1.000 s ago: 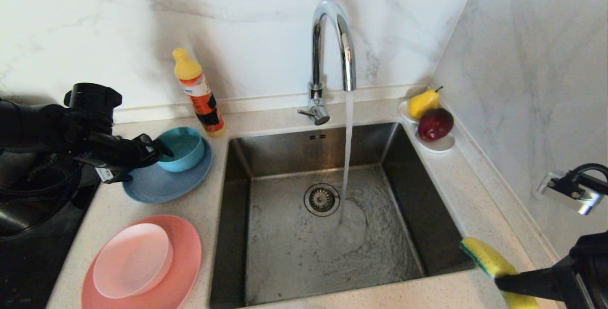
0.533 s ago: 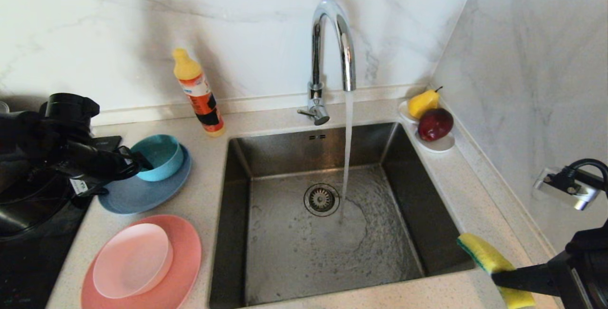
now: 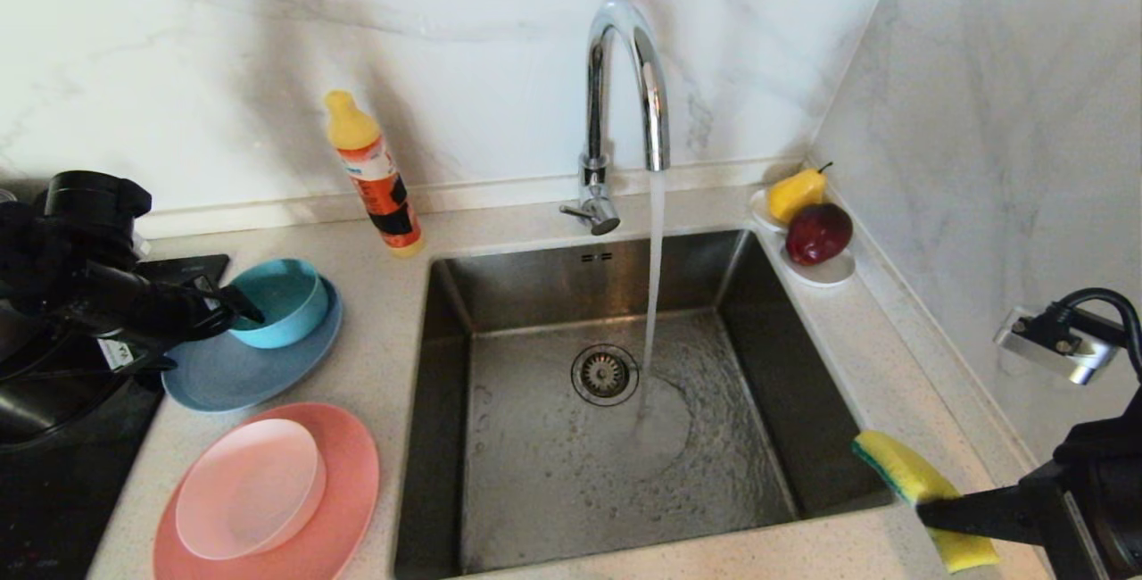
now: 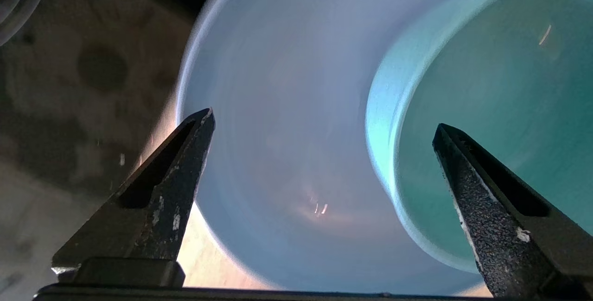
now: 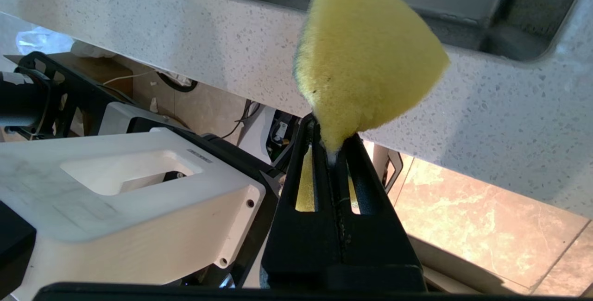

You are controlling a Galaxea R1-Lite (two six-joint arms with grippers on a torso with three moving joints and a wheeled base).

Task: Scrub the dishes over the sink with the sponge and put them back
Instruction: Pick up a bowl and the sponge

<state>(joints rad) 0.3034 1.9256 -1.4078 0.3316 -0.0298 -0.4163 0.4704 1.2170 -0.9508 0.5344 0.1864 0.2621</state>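
Left pincer [image 3: 234,305] spread wide at teal bowl [image 3: 278,302] on grey-blue plate [image 3: 234,370].

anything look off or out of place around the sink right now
Nothing is spilled or broken. Two things stand out: the faucet runs into an empty sink, and the grey-blue plate with the teal bowl overhangs the counter onto the black cooktop.
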